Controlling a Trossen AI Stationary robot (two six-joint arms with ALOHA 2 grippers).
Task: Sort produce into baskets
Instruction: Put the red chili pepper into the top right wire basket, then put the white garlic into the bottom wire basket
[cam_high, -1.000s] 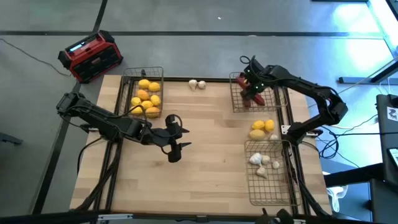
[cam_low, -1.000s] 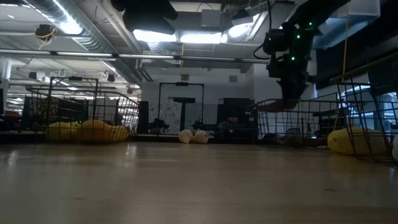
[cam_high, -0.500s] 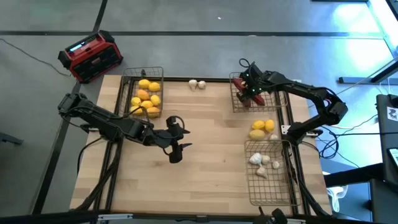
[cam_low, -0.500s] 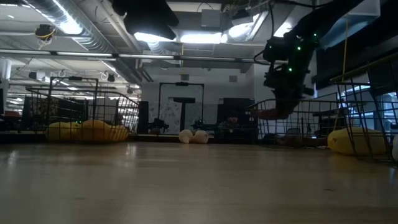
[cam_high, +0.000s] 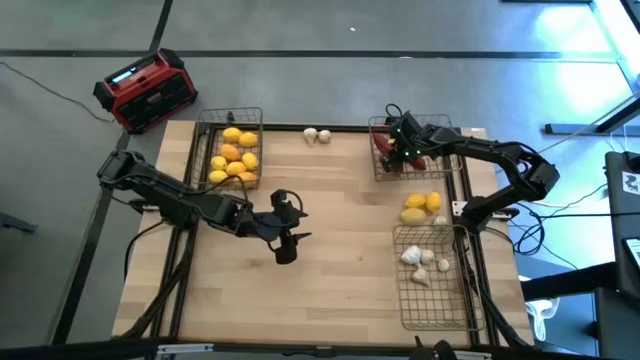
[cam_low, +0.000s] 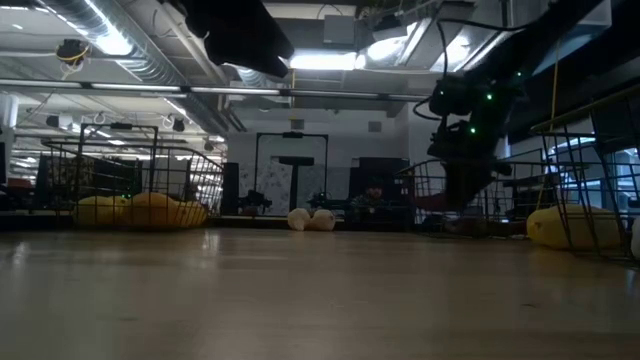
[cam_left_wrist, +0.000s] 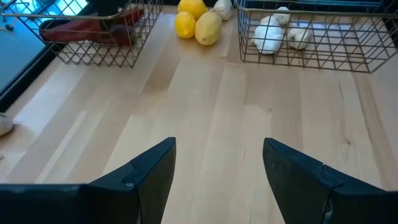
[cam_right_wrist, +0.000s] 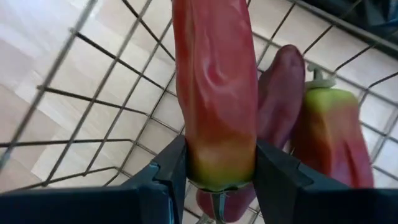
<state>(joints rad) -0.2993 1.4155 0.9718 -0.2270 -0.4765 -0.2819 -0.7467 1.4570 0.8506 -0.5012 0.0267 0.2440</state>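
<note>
Right pincer (cam_right_wrist: 214, 168): closed on a long red pepper shading to green-yellow at its stem end (cam_right_wrist: 214, 93), with the jaws pressed against both flanks just above the stem. The pepper is held inside the far-right wire mesh basket (cam_high: 385, 165), directly over the mesh floor. Two more dark red peppers (cam_right_wrist: 283, 99) lie just beside it in the same basket.

Handling, as judged: the pepper is taken to be light, with a smooth, waxy skin that may slip. The flesh looks hollow and likely to give under a hard squeeze, so a moderate hold across the broad shoulder near the stem is thought best.

Placed from that basket: three yellow lemons (cam_high: 421, 207) lie loose on the wooden tabletop (cam_high: 340, 250) just nearer the camera. Beyond them sits a second wire basket (cam_high: 455, 300) holding white garlic bulbs (cam_high: 420, 262). Two further white bulbs (cam_high: 317, 135) rest on the tabletop to its left, at the far edge. Still further left stands a third wire basket (cam_high: 205, 150) filled with yellow and orange lemons (cam_high: 236, 157).

Left pincer (cam_left_wrist: 217, 165): fingers apart, holding nothing, hovering over bare tabletop near the middle, well apart from the pepper basket.
</note>
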